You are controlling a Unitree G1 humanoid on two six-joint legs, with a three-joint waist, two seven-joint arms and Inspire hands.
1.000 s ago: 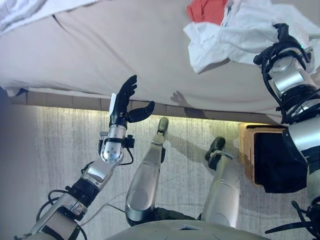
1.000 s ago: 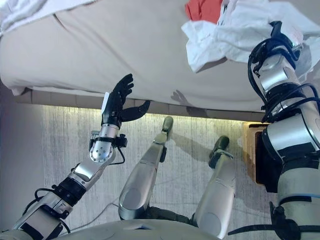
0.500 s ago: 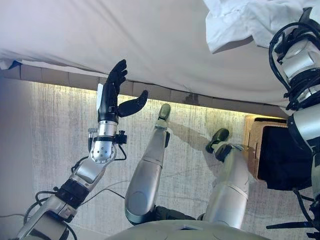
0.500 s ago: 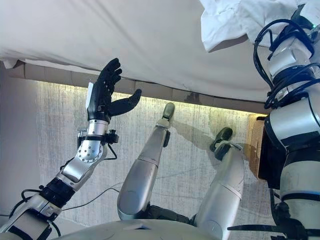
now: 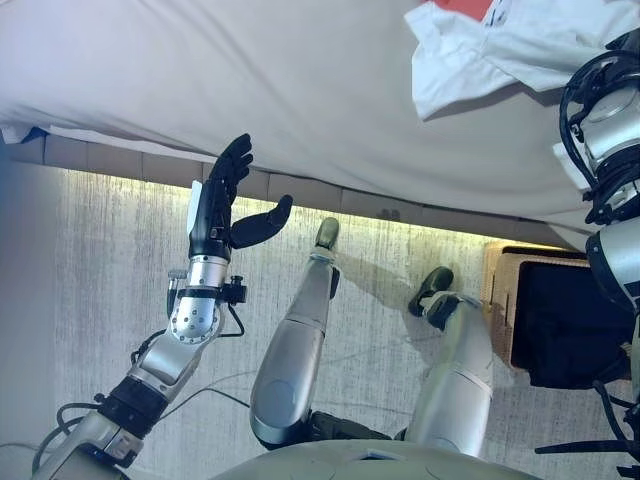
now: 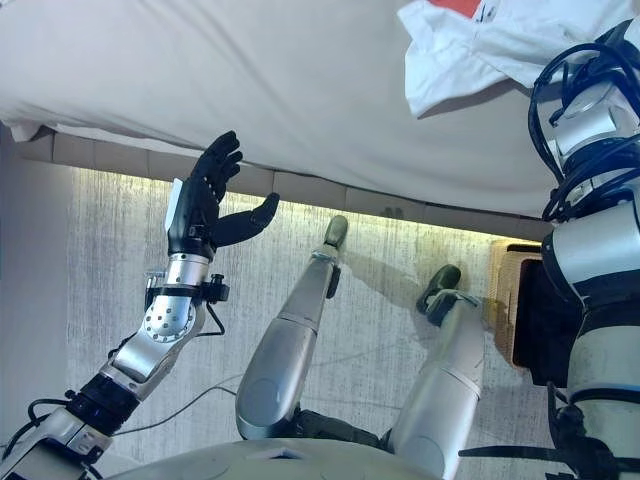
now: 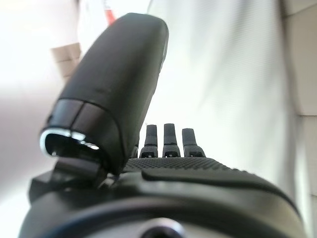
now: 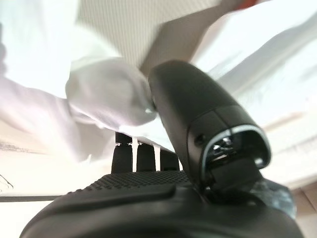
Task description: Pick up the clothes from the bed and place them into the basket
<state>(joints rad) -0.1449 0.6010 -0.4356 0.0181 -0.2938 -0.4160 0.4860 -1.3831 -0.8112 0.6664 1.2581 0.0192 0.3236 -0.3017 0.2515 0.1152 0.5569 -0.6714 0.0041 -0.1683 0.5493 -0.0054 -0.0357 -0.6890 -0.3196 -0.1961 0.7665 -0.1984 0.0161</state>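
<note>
The right hand [image 8: 163,163] now has its thumb pinching the white garment [image 5: 500,50] at the bed's [image 5: 300,90] far right, ready to carry to the basket [image 5: 500,300] near right, while the left hand [image 5: 225,200] hovers spread, empty.

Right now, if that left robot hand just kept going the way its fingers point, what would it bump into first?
Probably the bed. The left robot hand is open, fingers straight, pointing up toward the mattress edge just beyond the fingertips. Nothing shows between them, though depth is hard to judge. The clothes lie well off to the right.
</note>
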